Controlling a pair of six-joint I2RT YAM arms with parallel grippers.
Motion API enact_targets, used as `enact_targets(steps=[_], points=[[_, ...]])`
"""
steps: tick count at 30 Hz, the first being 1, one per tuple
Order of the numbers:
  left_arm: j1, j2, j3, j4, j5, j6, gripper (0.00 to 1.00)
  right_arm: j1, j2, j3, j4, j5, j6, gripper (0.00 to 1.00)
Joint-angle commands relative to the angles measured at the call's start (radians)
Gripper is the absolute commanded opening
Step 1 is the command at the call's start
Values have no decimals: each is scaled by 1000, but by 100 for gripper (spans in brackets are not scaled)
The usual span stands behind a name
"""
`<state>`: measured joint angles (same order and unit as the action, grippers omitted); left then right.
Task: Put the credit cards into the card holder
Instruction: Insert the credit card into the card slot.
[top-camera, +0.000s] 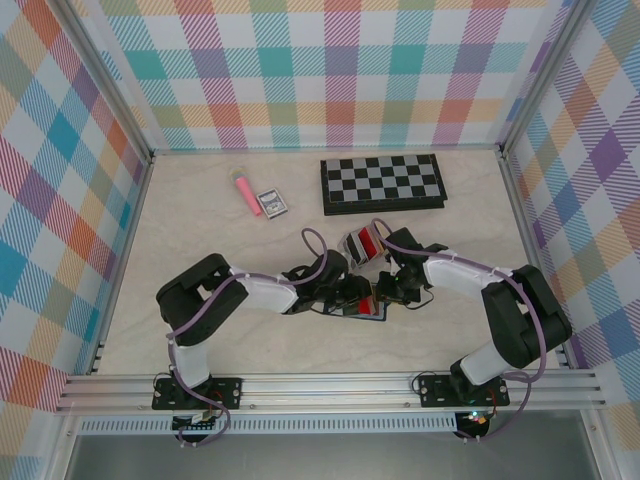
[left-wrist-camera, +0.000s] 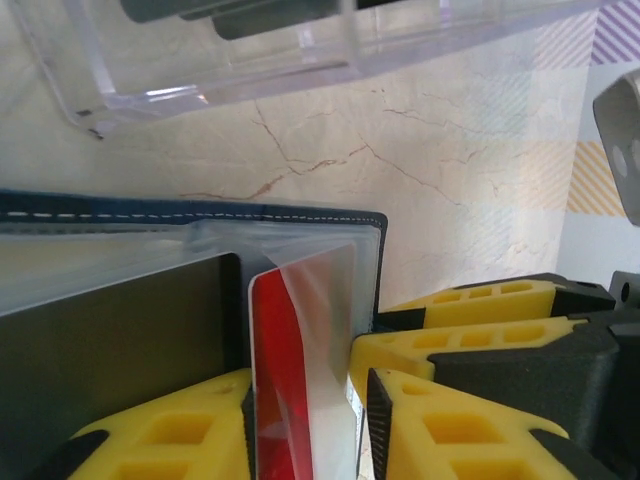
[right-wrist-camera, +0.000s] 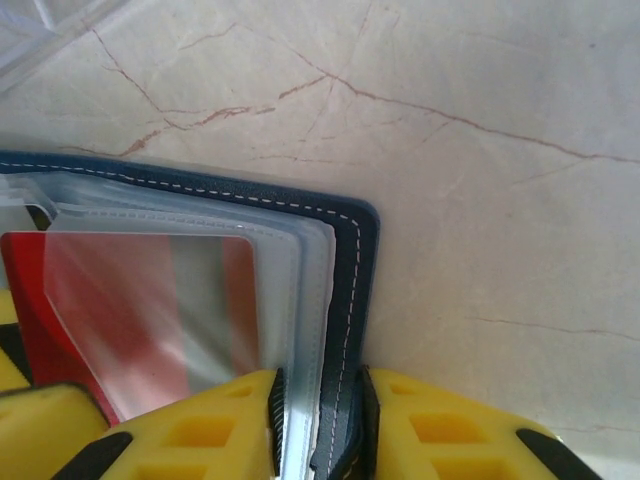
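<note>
Yellow fingers (right-wrist-camera: 200, 430) of the right tool (right-wrist-camera: 320, 400) sit at the bottom of its wrist view. They are pressed onto a corner of the card holder (right-wrist-camera: 350, 260), one finger on the clear sleeves inside and the other on the navy cover outside.

Everything rests on a pale marbled surface (top-camera: 200, 240). The chessboard (top-camera: 383, 183) lies by its far edge, right of centre. The card holder lies open much closer to the near edge, roughly midway between the side edges. Both tools meet over it, the left tool (left-wrist-camera: 308, 400) reaching in from the left and the right tool from the right. A clear stand (top-camera: 358, 245) sits just beyond them.

A red card (left-wrist-camera: 290, 365) stands partly inside a clear sleeve, between the left tool's fingers — whether they pinch it or stand just clear, I cannot tell. Toward the far edge, left of the chessboard, lie a small printed box (top-camera: 272, 203) and a pink stick (top-camera: 243, 193) — close together, well apart from the tools.
</note>
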<state>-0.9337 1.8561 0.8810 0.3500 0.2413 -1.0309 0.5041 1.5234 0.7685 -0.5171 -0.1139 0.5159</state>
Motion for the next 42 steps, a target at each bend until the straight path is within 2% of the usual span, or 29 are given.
enact_targets(steps=[1,5,15,23,24,29,31,42], points=[[-16,-28,4,-220,-54,85,42,6,10,-21,-10,48,18,28],[-16,-49,18,-302,-90,116,44,5,16,-16,-14,57,19,27],[-14,-56,60,-490,-196,210,41,6,24,-10,-19,69,24,25],[-16,-107,133,-563,-198,298,45,5,18,-13,-13,66,24,26],[-16,-115,140,-564,-186,304,43,6,16,-15,-13,65,23,26],[-17,-109,167,-557,-119,270,21,5,15,-15,-10,63,23,26],[-20,-86,186,-567,-107,259,16,5,14,-15,-12,65,23,26],[-28,8,248,-594,-89,241,15,6,13,-15,-12,64,22,26]])
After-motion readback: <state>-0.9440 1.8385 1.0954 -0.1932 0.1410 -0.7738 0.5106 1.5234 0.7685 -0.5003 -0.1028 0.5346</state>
